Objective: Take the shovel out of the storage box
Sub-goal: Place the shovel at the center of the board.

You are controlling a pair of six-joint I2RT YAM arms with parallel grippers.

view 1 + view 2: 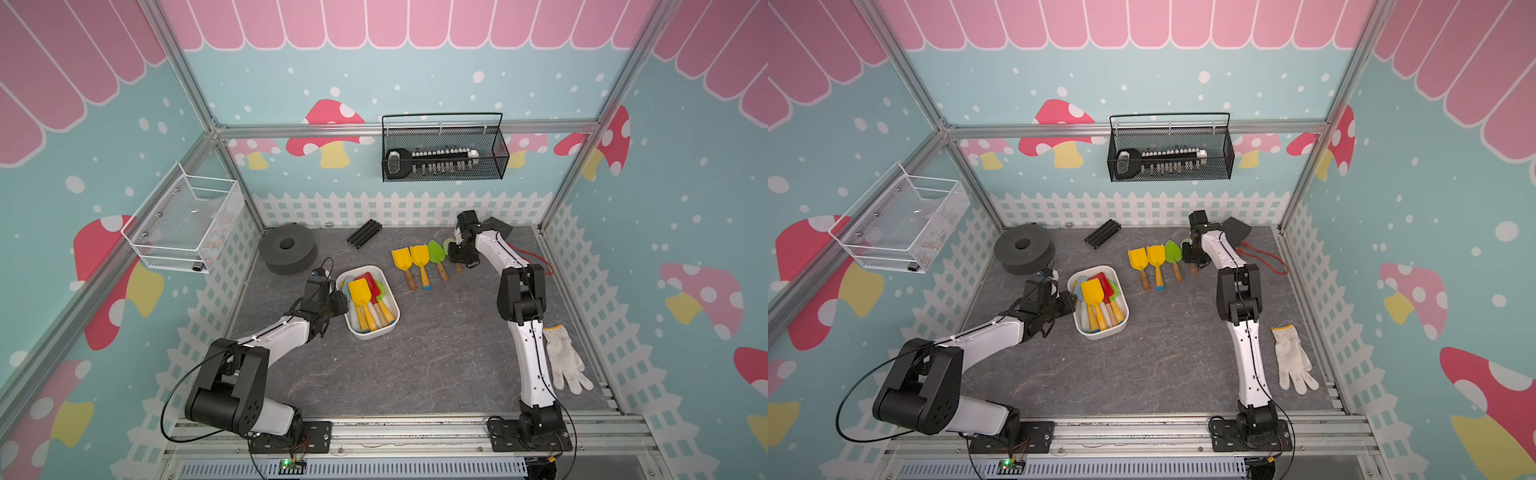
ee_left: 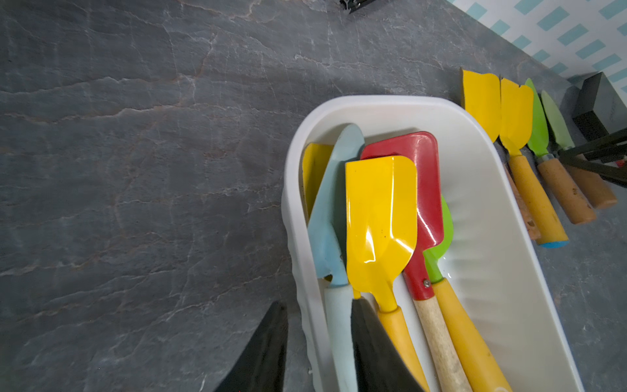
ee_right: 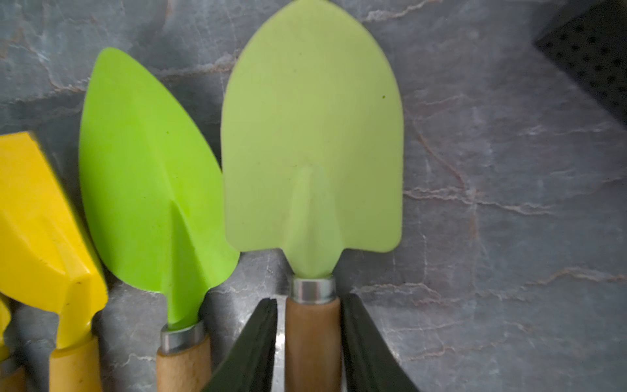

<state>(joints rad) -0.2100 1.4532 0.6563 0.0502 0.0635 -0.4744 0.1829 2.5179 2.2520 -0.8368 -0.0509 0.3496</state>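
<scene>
The white storage box [image 1: 374,335] [image 1: 1100,335] [image 2: 502,271] holds several shovels. A yellow one [image 2: 380,224] lies on top, over a red one [image 2: 424,176], a pale blue one [image 2: 329,210] and a green one [image 2: 441,251]. My left gripper [image 1: 337,308] [image 2: 317,302] stands astride the box's left wall, part open. Right of the box, two yellow shovels [image 1: 401,257], a green one [image 3: 146,176] and a pale green one [image 3: 312,135] lie in a row on the table. My right gripper [image 1: 457,260] [image 3: 308,300] is open around the pale green shovel's wooden handle.
A black disc [image 1: 286,249] and a black bar [image 1: 364,233] lie at the back. A black box [image 1: 498,226] and a red cord [image 1: 536,257] sit behind the right arm. A white glove [image 1: 565,361] lies at the right. Two mesh baskets [image 1: 442,153] [image 1: 187,224] hang on the walls.
</scene>
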